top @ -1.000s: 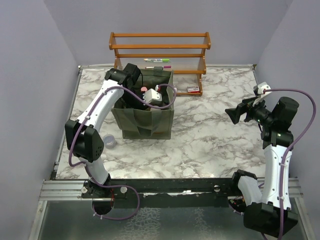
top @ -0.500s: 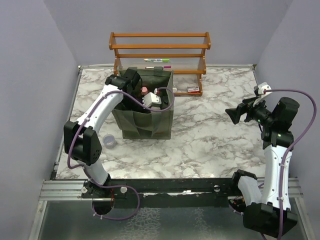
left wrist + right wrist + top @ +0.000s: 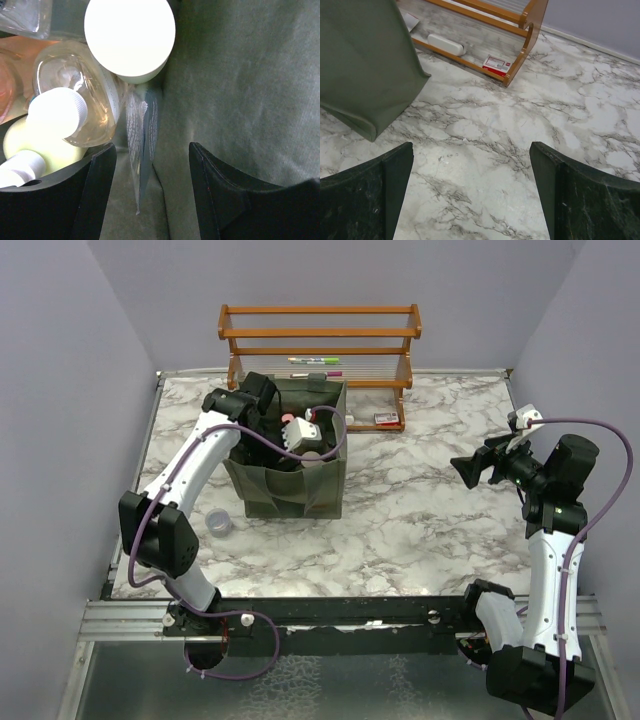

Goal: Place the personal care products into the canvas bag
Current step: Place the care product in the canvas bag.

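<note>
Boxy olive bag [image 3: 288, 490] upper left of centre, left claw [image 3: 149, 147] inside it, spread around a white-capped tube, clear bottle [image 3: 97, 95] with white cap at frame left, right claw [image 3: 471, 147] at far right, spread above marble [image 3: 520, 125]

Pale lilac walls [image 3: 60, 390] are boxing in a marble desk [image 3: 420, 510] on three sides, and an orange-brown rack [image 3: 320, 333] is standing at the back wall.

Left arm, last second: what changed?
The left arm swung its elbow left, wrist staying inside the olive-green canvas bag, and the left gripper opened its fingers; a white-capped tube still sits between them. The right arm and small lavender plastic cup are unchanged.
</note>
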Motion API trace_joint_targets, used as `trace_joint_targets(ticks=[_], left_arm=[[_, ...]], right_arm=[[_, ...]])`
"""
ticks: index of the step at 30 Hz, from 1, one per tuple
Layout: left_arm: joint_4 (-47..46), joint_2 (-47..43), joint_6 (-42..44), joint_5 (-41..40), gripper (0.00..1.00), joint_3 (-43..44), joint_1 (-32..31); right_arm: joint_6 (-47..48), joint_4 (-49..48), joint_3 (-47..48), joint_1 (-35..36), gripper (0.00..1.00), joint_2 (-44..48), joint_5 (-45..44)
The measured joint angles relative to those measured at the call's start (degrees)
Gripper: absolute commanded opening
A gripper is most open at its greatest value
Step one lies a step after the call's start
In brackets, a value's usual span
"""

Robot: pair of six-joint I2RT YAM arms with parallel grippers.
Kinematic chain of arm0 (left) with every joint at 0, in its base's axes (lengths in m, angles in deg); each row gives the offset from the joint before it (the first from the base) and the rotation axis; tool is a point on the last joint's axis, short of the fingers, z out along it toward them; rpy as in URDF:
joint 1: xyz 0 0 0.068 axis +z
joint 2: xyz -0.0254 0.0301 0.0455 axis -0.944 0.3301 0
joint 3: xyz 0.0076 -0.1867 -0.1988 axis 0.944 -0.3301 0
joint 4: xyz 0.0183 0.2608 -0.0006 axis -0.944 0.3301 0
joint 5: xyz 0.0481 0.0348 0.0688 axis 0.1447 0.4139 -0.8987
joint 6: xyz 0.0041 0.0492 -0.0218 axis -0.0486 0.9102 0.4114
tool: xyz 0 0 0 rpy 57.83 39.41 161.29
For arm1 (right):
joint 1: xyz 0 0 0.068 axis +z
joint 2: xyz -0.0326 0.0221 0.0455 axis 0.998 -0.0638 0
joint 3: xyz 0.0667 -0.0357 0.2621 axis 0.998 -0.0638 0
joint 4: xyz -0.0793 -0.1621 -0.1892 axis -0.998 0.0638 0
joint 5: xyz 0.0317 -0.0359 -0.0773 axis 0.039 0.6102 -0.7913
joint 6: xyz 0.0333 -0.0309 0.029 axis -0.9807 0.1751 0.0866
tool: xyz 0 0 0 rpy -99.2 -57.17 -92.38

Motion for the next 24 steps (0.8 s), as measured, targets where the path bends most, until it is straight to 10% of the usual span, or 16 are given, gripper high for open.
trace_joint_targets(ticks=[24], left_arm=[[-7.9, -7.3, -10.5, -3.7, 0.73, 3.8, 0.0]], right_arm=[[0.1, -0.3, 0.0, 0.0, 1.00, -0.5, 0.2]])
